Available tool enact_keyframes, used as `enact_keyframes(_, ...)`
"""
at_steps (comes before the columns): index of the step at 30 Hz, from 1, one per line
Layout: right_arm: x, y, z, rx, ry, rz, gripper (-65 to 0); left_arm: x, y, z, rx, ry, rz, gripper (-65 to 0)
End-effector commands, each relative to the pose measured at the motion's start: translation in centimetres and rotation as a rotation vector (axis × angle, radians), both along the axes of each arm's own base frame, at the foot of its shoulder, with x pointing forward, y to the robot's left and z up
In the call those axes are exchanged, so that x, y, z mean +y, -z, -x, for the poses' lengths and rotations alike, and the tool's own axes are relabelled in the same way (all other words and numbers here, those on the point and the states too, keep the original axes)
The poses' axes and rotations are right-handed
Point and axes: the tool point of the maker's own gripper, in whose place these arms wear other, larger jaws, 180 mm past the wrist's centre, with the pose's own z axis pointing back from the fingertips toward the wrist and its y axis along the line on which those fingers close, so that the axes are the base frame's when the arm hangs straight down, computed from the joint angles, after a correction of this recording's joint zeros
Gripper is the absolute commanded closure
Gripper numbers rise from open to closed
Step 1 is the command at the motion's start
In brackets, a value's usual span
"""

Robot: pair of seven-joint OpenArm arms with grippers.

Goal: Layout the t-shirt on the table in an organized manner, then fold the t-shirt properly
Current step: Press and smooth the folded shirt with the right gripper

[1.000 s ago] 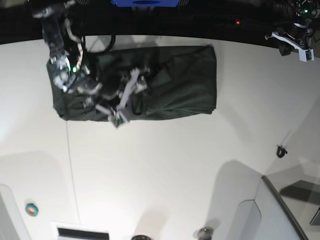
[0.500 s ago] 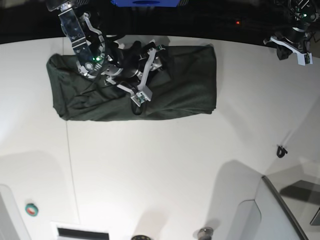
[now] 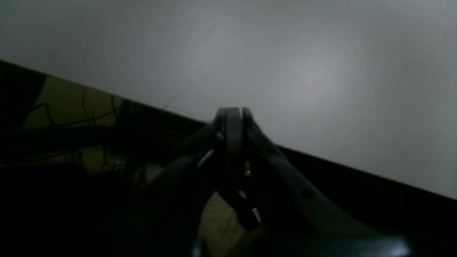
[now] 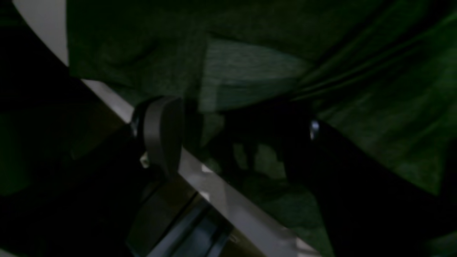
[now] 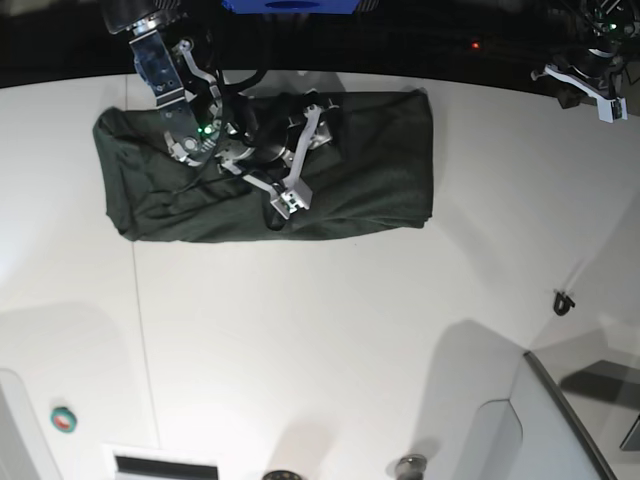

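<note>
The dark green t-shirt lies folded into a long band near the far edge of the white table. My right gripper hovers open over the band's middle, its white fingers spread across the cloth. In the right wrist view the gripper stands with jaws apart above the t-shirt, near a strip of table edge; nothing is pinched between the pads. My left gripper sits shut and empty at the far right corner, away from the shirt. In the left wrist view the left gripper is closed over bare table.
A thin dark seam runs down the table at left. A small teal round object lies near the front left. A small black piece rests at right, above a grey panel. Beyond the far edge it is dark.
My right arm has swung from the shirt's left end toward its middle and the far edge, jaws a little narrower. The shirt and the left arm have barely moved.
</note>
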Motion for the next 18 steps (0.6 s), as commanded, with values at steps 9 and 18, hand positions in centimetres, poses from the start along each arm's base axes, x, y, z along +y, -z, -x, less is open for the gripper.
enact_keyframes(9, 0.5, -0.6, -1.9, -0.029, 0.000, -0.016, 0.0, 0.8, -1.1, -0.5, -0.031, 0.009, -0.024, 0.0)
enact_keyframes(18, -1.7, -0.9, 0.2, -0.028, -0.014, 0.023, -0.9, 0.8, -1.0, -0.5, -0.030, 0.008, -0.022, 0.0)
